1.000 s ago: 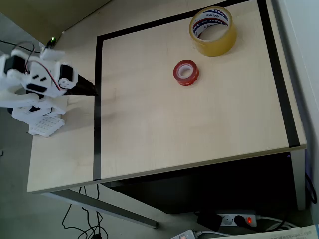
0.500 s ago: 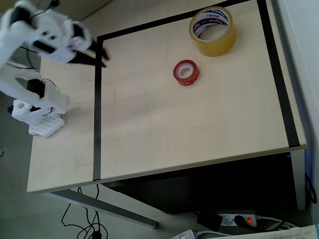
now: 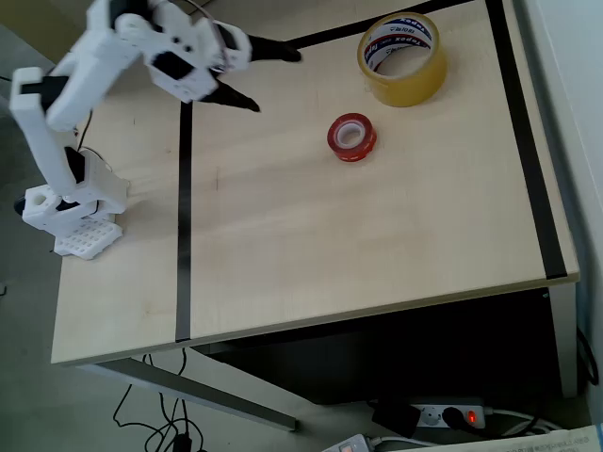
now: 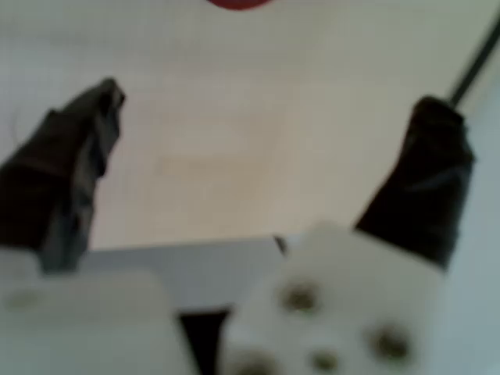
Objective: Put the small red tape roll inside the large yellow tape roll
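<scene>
My black two-finger gripper (image 3: 268, 80) hangs spread wide, empty, reaching toward the small glossy red tape roll (image 3: 351, 137) ahead of me; the large amber-yellow tape roll (image 3: 402, 57) lies beyond, apart. Next: descend, straddle its rim

1. Overhead view: large yellow tape roll (image 3: 402, 58) stands on the table (image 3: 377, 245) near its far right corner, inside the tape border line (image 3: 184, 217).
2. Small red tape roll (image 3: 351, 137) lies flat on the table, nearer the camera and a little left of the large roll, apart from it.
3. Gripper (image 3: 273, 79) sits left of both rolls, over the far left part of the bordered area, touching neither.
4. Arm base (image 3: 71, 212) stands outside the border, at the table's left edge.
5. Wrist view: small roll's edge (image 4: 238, 3) shows at top centre, ahead of the fingers (image 4: 70, 168).
</scene>
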You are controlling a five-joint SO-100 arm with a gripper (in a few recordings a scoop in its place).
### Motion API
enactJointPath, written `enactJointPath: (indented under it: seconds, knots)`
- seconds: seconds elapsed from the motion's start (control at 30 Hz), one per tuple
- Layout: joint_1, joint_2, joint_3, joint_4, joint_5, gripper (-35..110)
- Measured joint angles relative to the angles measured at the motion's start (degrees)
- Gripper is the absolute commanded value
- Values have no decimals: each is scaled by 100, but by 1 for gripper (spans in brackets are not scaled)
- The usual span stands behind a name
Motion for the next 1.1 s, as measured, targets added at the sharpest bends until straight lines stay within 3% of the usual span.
enactJointPath:
  seconds: [0.3,1.1]
  knots:
    - [237,-1960,-1538,220,0,37]
    - [88,-3463,-2312,158,18,27]
